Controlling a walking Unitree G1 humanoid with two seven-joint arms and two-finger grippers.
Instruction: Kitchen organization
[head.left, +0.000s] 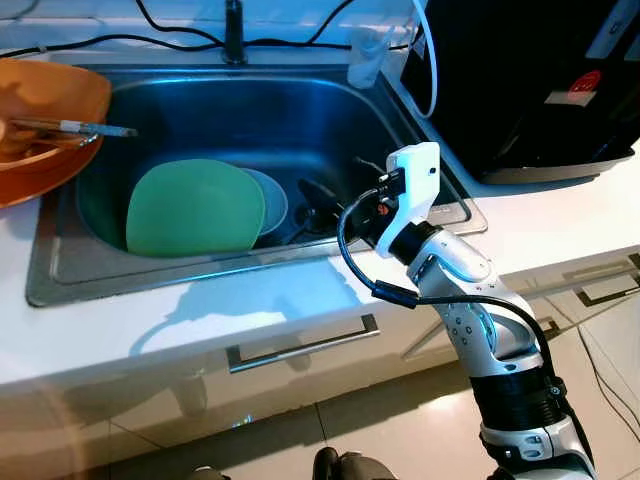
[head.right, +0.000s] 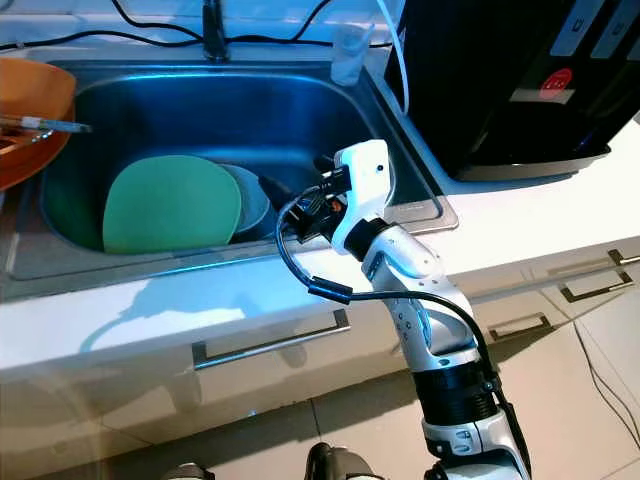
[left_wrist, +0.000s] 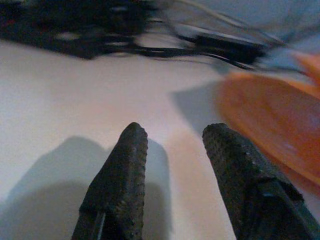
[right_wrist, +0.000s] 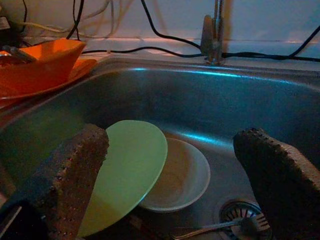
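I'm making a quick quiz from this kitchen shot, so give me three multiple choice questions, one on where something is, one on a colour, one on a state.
1. Where does the green plate lie?
A. in the sink
B. on the floor
C. on the counter

2. What colour are the dishes left of the sink?
A. blue
B. orange
C. black

3. How is the right gripper?
A. shut on a fork
B. shut on the plate
C. open

Answers: 1 A, it leans over a white bowl in the basin. 2 B, plainly orange. 3 C, its fingers stand wide apart.
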